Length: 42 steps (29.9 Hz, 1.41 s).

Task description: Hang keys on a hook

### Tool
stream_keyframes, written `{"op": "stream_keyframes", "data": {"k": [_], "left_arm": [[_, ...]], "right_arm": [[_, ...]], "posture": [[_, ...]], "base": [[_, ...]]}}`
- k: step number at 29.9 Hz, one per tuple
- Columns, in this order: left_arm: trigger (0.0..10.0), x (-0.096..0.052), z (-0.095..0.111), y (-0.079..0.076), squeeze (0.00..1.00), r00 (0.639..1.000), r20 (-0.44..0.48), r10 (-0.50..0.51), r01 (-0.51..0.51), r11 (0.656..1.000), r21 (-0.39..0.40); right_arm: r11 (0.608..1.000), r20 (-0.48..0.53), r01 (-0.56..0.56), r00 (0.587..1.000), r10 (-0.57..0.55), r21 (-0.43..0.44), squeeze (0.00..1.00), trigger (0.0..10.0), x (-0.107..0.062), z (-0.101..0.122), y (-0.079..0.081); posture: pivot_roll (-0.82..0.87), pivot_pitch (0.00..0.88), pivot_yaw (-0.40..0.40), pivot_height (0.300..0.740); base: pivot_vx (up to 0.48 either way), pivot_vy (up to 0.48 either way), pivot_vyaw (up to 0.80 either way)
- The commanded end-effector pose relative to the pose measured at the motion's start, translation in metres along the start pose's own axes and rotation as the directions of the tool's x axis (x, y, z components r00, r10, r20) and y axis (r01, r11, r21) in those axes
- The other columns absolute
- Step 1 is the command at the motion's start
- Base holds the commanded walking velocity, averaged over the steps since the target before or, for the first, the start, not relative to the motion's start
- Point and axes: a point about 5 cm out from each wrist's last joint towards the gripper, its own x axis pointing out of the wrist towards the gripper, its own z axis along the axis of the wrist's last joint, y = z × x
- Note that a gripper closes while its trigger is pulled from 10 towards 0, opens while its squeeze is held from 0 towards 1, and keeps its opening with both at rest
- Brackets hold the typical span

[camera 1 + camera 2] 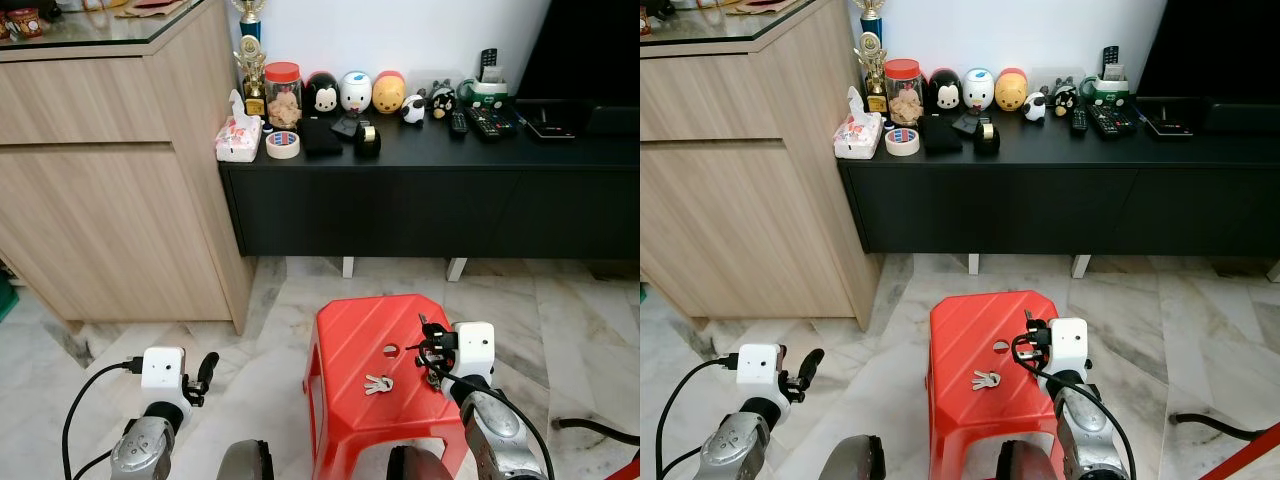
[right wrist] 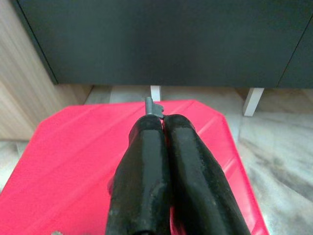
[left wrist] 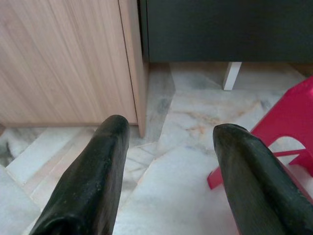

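Right gripper (image 2: 164, 120) clenched on a key (image 2: 152, 106) above red stool (image 1: 350, 330), keys (image 1: 378, 384) on seat, left gripper (image 3: 168, 134) spread w/ nothing held.

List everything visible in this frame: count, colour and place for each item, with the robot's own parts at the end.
keys: two bunches, silver, one lying on the stool top, one in the right gripper
stool: one, red plastic, on the marble floor before the robot
low cabinet: one, black, against the wall
wooden cabinet: one, light wood, to the left of the low cabinet
tissue pack: one, pink and white, left end of the low cabinet
tape roll: one, white, beside the tissue pack
jar: one, clear with red lid, behind the tape roll
trophy: one, gold, beside the jar
remote controls: several, black, right part of the low cabinet
left gripper: open, over the floor left of the stool
right gripper: shut on a key, above the stool
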Motion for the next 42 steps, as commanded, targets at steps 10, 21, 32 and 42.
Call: {"op": "stream_keyframes", "data": {"k": [10,21,32,42], "left_arm": [[10.0,0.002,0.0,0.003,0.0,1.0,0.014,0.025,-0.025,1.0,-0.005],[10.0,0.001,0.001,-0.001,0.0,0.999,0.034,0.015,-0.015,1.0,-0.003],[10.0,0.009,0.024,-0.011,0.0,0.989,0.12,-0.084,0.081,0.996,0.031],[10.0,0.012,0.046,-0.031,0.0,0.943,0.133,-0.304,0.279,0.944,0.175]], "right_arm": [[0.999,0.101,-0.037,0.994,0.038,-0.018,0.0,10.0,0.004,0.028,0.005],[0.995,0.094,-0.089,0.991,0.094,-0.052,0.0,10.0,0.002,0.036,0.008],[0.988,0.049,-0.146,0.988,0.149,-0.05,0.0,10.0,0.004,0.042,0.019],[0.924,-0.125,-0.348,0.935,0.331,-0.157,0.0,10.0,0.003,0.039,0.034]], "posture": [[0.08,0.0,-0.055,0.624],[0.08,0.0,-0.071,0.689],[0.08,0.0,-0.075,0.728],[0.09,0.0,-0.079,0.728]], "base": [[0.0,0.0,0.0],[0.0,0.0,0.0],[0.0,0.0,0.0],[0.0,0.0,0.0]]}}
